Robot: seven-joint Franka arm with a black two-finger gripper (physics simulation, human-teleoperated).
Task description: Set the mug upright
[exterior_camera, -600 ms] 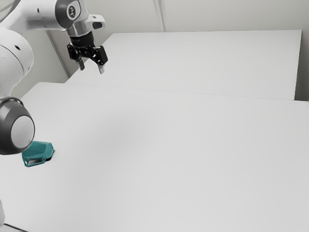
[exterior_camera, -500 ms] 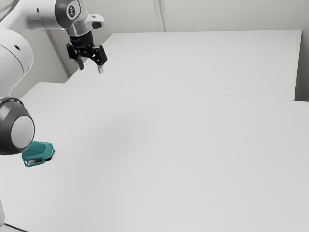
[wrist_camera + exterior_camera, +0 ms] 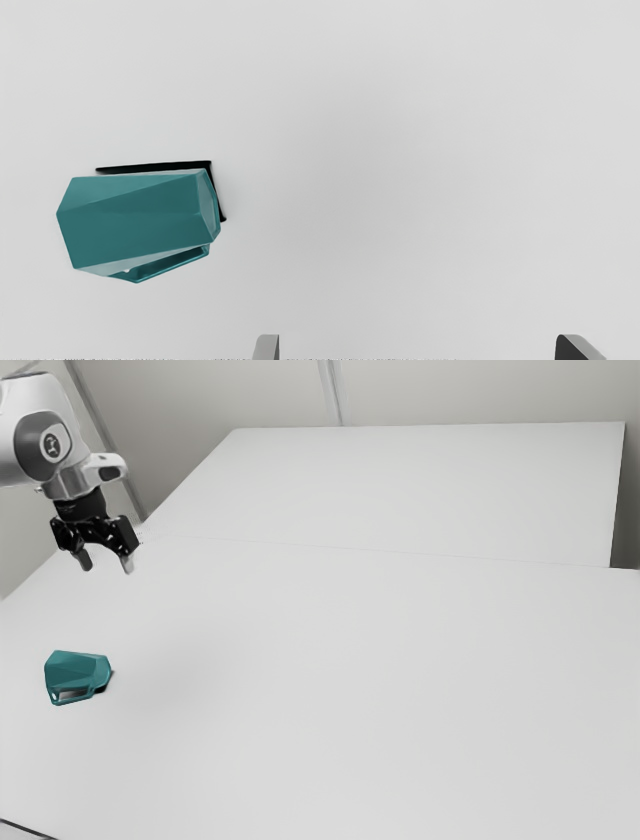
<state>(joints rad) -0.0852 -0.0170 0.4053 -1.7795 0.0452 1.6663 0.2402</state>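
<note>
My gripper (image 3: 106, 564) hangs well above the table at the exterior view's upper left, fingers wide apart with nothing between them. The teal faceted mug (image 3: 76, 672) lies on its side on the table, at the exterior view's left, lower in that picture than the hand. In the wrist view the mug (image 3: 135, 220) is off to one side of the open gripper (image 3: 417, 347), apart from both fingertips, its angular handle low along one side.
The white table (image 3: 350, 690) stretches toward the exterior view's right. Behind it lies another white tabletop against pale walls. A dark cable (image 3: 28, 829) lies at the exterior view's lower left corner.
My hand has moved toward the exterior view's left and lower in the picture. The arm link that partly covered the mug has left the view; the mug has stayed where it was.
</note>
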